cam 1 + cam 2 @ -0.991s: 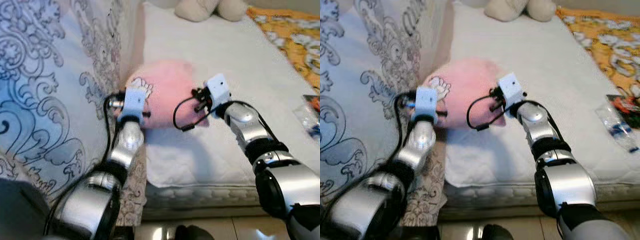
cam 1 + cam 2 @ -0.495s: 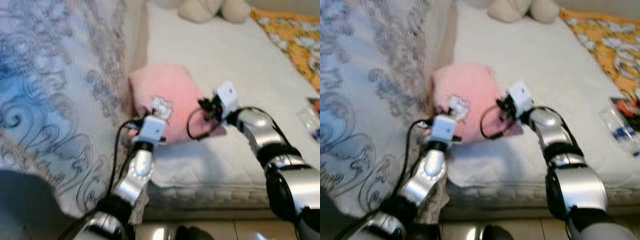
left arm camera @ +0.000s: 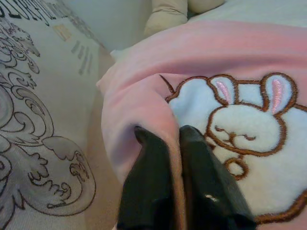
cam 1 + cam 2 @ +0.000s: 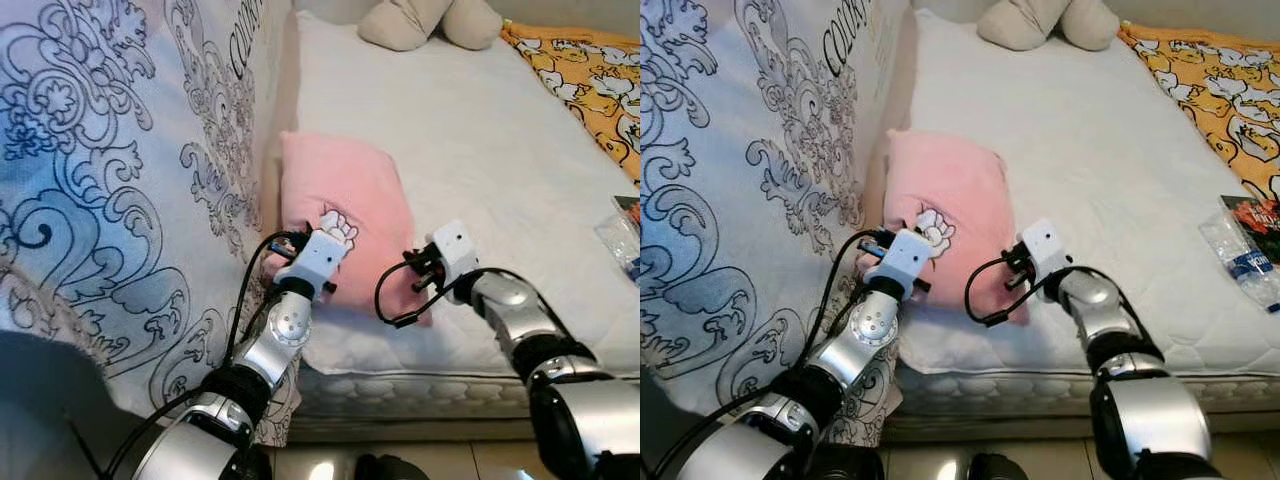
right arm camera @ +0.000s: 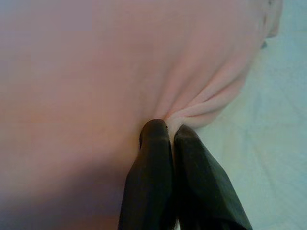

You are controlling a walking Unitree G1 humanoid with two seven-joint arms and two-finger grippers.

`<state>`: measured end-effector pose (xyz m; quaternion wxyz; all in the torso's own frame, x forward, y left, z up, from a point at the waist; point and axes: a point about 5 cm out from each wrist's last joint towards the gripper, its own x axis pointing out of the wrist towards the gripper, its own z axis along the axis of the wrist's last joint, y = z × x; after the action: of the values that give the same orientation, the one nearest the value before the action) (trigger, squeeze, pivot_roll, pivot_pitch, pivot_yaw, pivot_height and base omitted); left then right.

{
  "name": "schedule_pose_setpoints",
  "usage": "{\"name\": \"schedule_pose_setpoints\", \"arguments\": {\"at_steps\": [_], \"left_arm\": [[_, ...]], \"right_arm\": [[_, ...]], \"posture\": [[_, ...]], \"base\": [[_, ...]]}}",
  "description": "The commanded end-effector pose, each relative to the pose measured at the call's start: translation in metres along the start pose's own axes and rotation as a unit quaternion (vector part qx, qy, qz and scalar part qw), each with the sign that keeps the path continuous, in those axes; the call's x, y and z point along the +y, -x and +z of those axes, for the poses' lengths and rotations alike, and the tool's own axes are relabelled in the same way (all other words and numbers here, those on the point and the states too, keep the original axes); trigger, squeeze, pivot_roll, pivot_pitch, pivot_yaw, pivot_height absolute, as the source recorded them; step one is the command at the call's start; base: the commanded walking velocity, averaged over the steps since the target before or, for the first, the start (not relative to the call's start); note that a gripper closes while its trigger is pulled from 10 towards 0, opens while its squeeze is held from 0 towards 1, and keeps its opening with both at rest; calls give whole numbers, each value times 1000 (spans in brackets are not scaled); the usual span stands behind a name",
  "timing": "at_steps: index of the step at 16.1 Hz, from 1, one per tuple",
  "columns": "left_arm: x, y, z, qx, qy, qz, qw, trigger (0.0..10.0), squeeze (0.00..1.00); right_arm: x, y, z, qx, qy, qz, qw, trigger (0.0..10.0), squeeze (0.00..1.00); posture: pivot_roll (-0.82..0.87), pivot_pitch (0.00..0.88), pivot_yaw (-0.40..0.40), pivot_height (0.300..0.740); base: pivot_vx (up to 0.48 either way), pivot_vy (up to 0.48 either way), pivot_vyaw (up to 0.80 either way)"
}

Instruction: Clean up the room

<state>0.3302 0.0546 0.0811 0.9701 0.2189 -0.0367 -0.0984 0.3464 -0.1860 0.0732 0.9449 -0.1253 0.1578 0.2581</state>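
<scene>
Two tools (image 3: 175, 136) (image 5: 169, 130) pinching pink pillow (image 4: 340, 200)

A pink pillow (image 4: 945, 205) is lying on the white mattress (image 4: 1110, 170), beside a patterned blanket (image 4: 750, 170). The left gripper (image 4: 902, 252) and the right gripper (image 4: 1025, 262) are touching its near end. A plastic bottle (image 4: 1238, 258) is lying far right.

Black capitals on the patterned quilt (image 4: 790, 110) — far beyond the left gripper (image 3: 173, 139) — begin "COLOUR"; the rest cannot be read.
</scene>
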Motion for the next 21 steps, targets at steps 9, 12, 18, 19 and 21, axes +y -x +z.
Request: {"name": "schedule_pose_setpoints", "arguments": {"at_steps": [9, 12, 18, 19, 21], "left_arm": [[17, 4, 11, -28, 47, -3, 999, 10000, 1000], [27, 16, 3, -14, 55, 0, 998, 10000, 1000], [74, 46, 1, -34, 128, 20, 991, 10000, 1000], [77, 55, -11, -6, 148, 28, 989, 10000, 1000], [80, 70, -35, 39, 196, 32, 979, 10000, 1000]], "right_arm": [[-7, 13, -10, -87, -138, -105, 981, 10000, 1000], [-3, 28, -24, -98, -151, -131, 975, 10000, 1000], [45, 99, -15, -187, -11, -253, 949, 10000, 1000], [50, 105, -18, -185, -15, -263, 947, 10000, 1000], [51, 114, -21, -202, -36, -273, 940, 10000, 1000]], "posture": [[-98, 0, -47, 740], [-97, 0, -47, 740], [-96, 0, -46, 740], [-93, 0, -41, 740], [-90, 0, -34, 740]], "base": [[0, 0, 0], [0, 0, 0], [0, 0, 0], [0, 0, 0], [0, 0, 0]]}}
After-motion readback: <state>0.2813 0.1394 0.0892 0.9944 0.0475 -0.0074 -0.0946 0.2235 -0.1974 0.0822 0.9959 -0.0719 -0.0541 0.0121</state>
